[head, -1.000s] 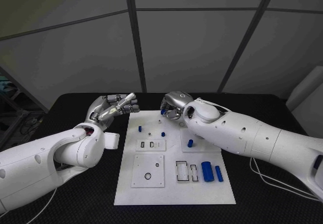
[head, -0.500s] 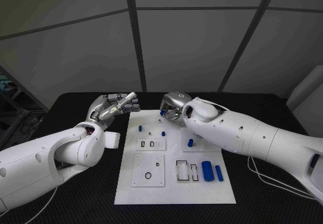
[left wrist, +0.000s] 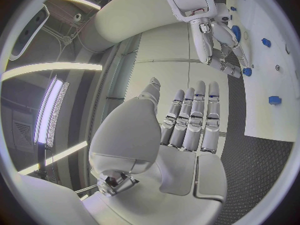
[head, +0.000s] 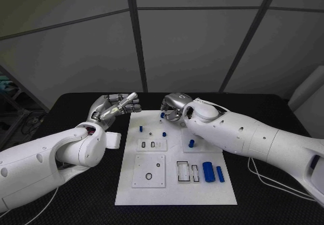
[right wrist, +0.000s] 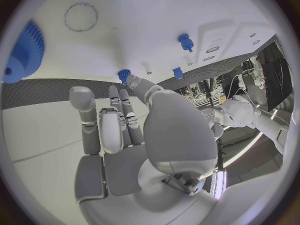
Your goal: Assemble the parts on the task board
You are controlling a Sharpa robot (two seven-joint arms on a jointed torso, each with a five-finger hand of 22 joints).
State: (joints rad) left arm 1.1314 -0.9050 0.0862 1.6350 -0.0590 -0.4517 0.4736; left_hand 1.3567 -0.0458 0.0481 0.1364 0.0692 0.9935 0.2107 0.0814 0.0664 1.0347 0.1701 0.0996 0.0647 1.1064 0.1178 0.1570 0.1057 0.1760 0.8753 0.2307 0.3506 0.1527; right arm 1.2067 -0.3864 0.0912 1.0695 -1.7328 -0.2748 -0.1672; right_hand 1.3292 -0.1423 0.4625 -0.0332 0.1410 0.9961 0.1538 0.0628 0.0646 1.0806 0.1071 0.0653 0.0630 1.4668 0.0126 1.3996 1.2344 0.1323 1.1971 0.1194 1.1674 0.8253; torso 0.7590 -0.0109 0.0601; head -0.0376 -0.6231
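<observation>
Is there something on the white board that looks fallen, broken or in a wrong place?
Nothing stands out. The task board lies flat and square on the table, two blue cylinders lie side by side near its right edge, and small blue parts sit on it undamaged.

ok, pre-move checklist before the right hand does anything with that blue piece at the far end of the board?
1. Right silver hand at the small blue part at the far end of the board: ok, fingertip at the part in both wrist views.
2. Part actually pinched: no, the right hand is opening.
3. Left silver hand out of the way: ok, raised off the board's far left corner, fingers extended, holding nothing.
4. White task board flat on the black table: ok.
5. Other blue parts undisturbed: ok, large blue cylinder and slim blue bar lie side by side at the near right.
</observation>
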